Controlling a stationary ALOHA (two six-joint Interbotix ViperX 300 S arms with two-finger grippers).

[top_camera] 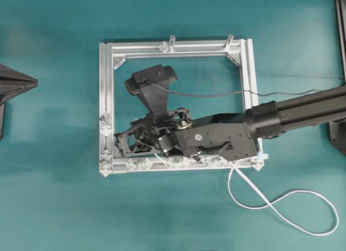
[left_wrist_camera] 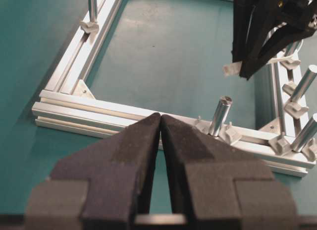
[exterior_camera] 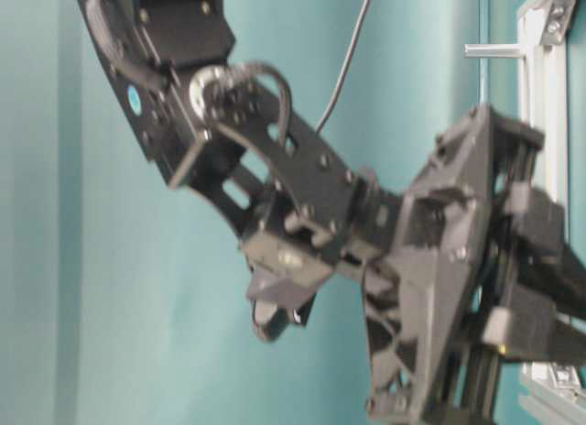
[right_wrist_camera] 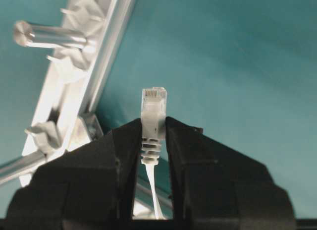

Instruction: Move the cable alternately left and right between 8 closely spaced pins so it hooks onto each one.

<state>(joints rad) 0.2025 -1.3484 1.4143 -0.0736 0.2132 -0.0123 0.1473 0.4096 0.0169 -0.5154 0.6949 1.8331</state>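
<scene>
Two arms are on my screens, but only one is doing anything useful: my right gripper is clamped on the cable just behind its plug, jaws partly closed with the plug pinched between the pads and its tip poking out ahead of them. Taking the aluminium frame as my reference, that gripper sits inside it, low against the bottom rail toward the left corner, while the slack cable leaves the frame at the bottom right corner and lies in a loose loop on the table outside. The pins run along that bottom rail, just beside the gripper. What I judge matters next is that the plug's long axis points forward out of the jaws, and the cord trails back beneath them, so I would have to steer the cord sideways across the rail to catch a pin. My left gripper is closed on nothing, hanging outside the frame near a rail, well apart from the cable; the right arm is plainly nearer.
</scene>
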